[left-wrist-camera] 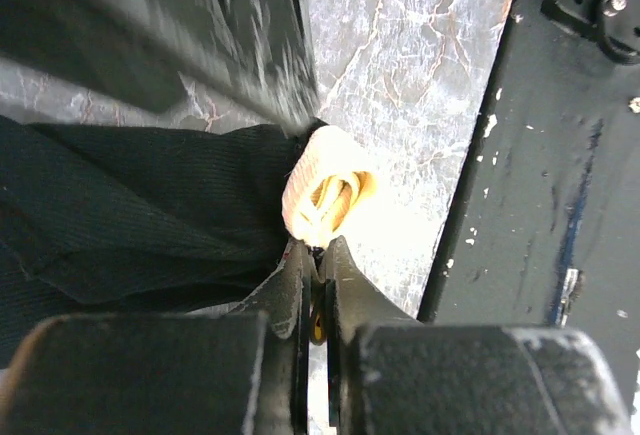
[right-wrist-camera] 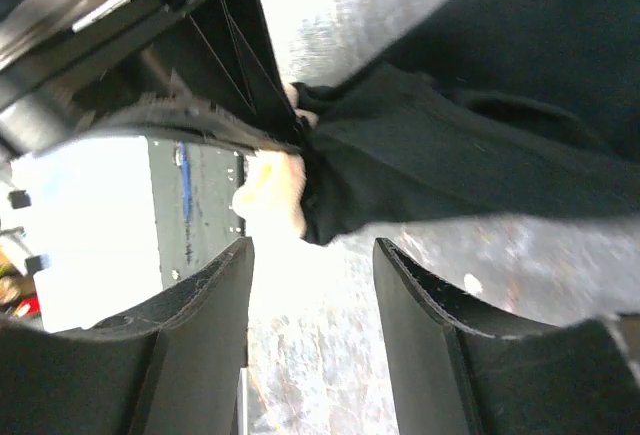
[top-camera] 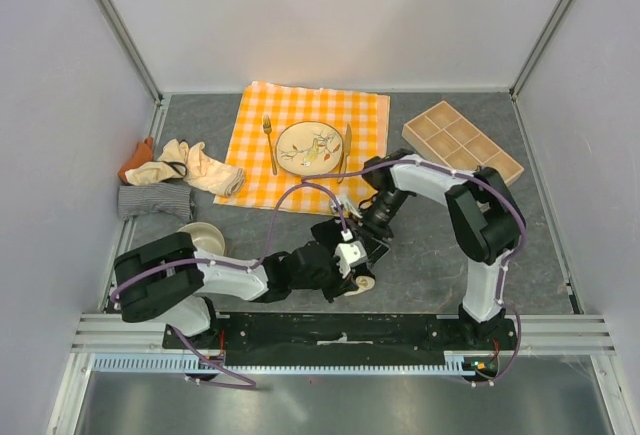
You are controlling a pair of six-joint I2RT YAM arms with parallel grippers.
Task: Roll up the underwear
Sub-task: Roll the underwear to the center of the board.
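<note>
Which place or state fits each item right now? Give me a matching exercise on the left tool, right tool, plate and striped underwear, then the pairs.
Column one:
1. left tool
2. right tool
3. plate
4. striped underwear

Column two:
A. on the checked tablecloth
B. open
C. near the left wall
D. shut on the black underwear

Pairs: 1-D, 2-B, 3-A, 4-C

Plate (top-camera: 290, 140) on the tablecloth (top-camera: 365, 120) at twelve o'clock, tray (top-camera: 463, 142) at two, underwear pile (top-camera: 190, 167) at nine, bowl (top-camera: 201, 233) at eight
</note>
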